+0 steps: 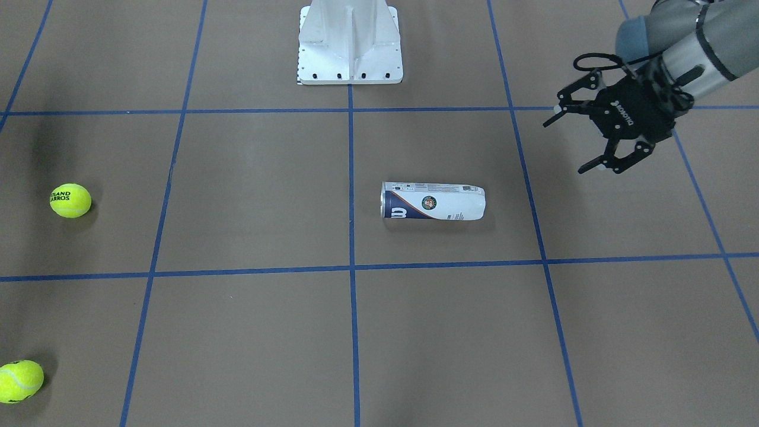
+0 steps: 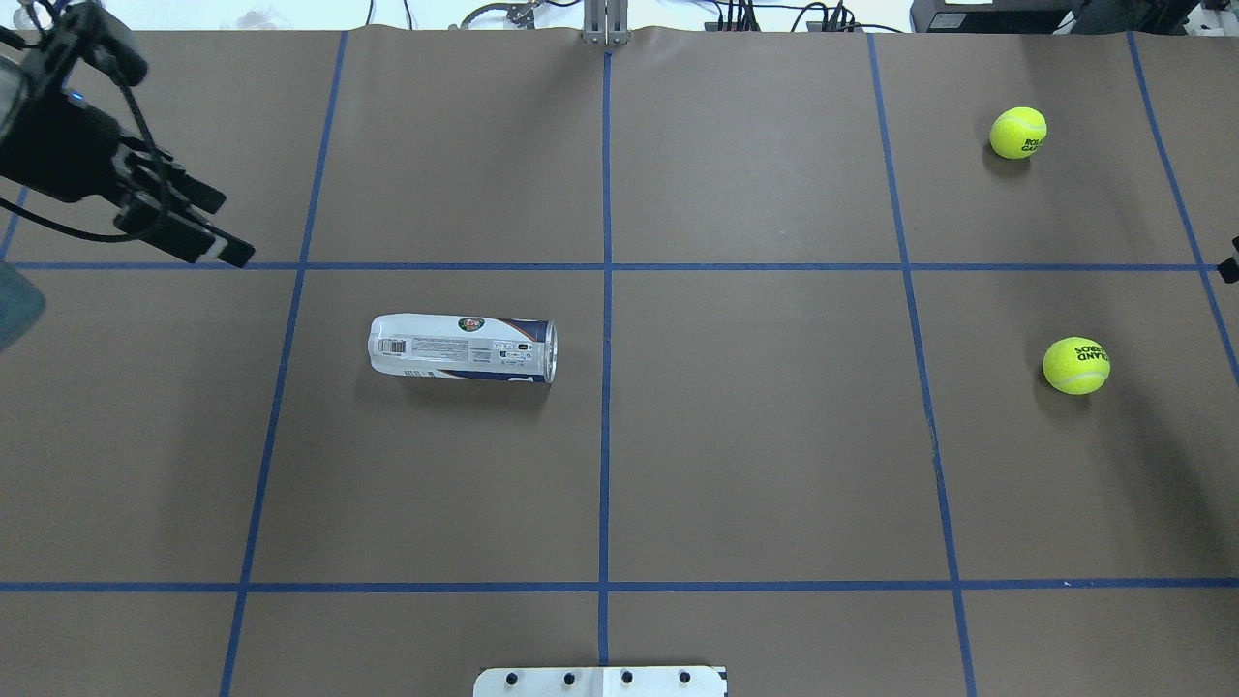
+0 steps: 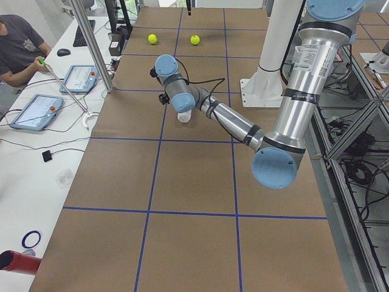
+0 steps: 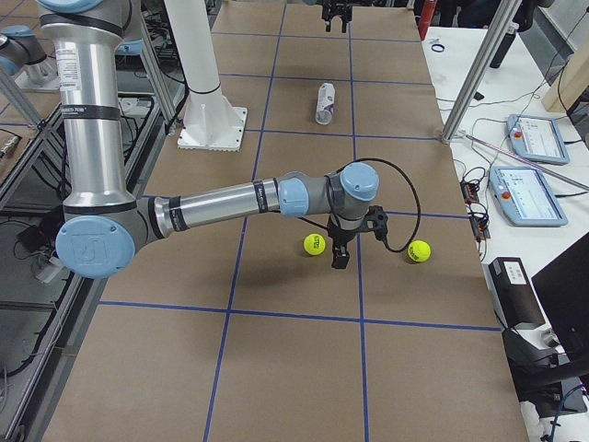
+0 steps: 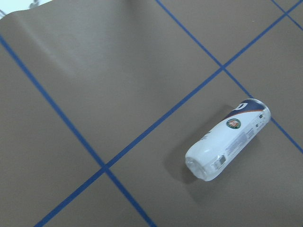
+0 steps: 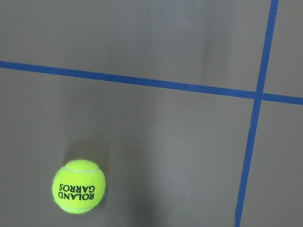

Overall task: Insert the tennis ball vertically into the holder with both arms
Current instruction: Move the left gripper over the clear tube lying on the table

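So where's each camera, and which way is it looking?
Front-facing: across the table, looking down at the lying holder; open left gripper shows.
Overhead: opposite side, looking down; left gripper at edge.
Exterior left: table's end; near left arm.
Exterior right: opposite end; right arm by two tennis balls.
Left wrist: faces the holder; no body.
Right wrist: faces one tennis ball; no body.
Front-facing and overhead share the holder.

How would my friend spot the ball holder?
Look at the brown table crossed by blue tape lines. In the middle row, just on the robot's left of the centre line, lies the holder. It is a long white-and-navy tube on its side, unlike the two round yellow balls.
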Robot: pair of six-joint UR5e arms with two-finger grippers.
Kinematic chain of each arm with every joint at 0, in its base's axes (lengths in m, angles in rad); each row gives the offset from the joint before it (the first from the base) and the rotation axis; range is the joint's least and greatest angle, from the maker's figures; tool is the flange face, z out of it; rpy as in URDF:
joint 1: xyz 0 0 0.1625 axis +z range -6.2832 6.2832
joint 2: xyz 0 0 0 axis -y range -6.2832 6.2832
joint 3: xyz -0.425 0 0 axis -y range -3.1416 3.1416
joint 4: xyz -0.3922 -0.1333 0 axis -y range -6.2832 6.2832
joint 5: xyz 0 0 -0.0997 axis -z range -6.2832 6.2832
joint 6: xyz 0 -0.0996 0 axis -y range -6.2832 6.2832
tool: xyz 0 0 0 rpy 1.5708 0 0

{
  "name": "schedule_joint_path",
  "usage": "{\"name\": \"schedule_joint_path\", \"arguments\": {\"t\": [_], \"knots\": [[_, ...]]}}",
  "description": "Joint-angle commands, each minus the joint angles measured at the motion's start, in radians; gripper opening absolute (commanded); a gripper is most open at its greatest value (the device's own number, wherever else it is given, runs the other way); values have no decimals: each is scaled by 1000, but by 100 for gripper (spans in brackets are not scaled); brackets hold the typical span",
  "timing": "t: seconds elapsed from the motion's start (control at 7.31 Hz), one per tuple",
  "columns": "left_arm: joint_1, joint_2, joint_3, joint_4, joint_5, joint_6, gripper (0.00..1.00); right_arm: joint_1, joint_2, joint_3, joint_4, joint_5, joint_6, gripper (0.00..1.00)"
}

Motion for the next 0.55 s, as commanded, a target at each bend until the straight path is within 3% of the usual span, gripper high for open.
{"name": "schedule_joint_path", "arguments": {"t": [0.0, 0.14, 0.27, 0.41], "knots": [[118, -181, 85, 105, 60, -1, 99, -1, -1, 3, 0, 3, 4, 100], [143, -251, 101, 169, 66, -4, 99, -1, -1, 2, 0, 3, 4, 100], [181, -282, 103, 174, 147, 11, 99, -3, -1, 2, 0, 4, 4, 100], [247, -312, 107, 177, 286, 126, 99, -3, -1, 2, 0, 4, 5, 100]]}}
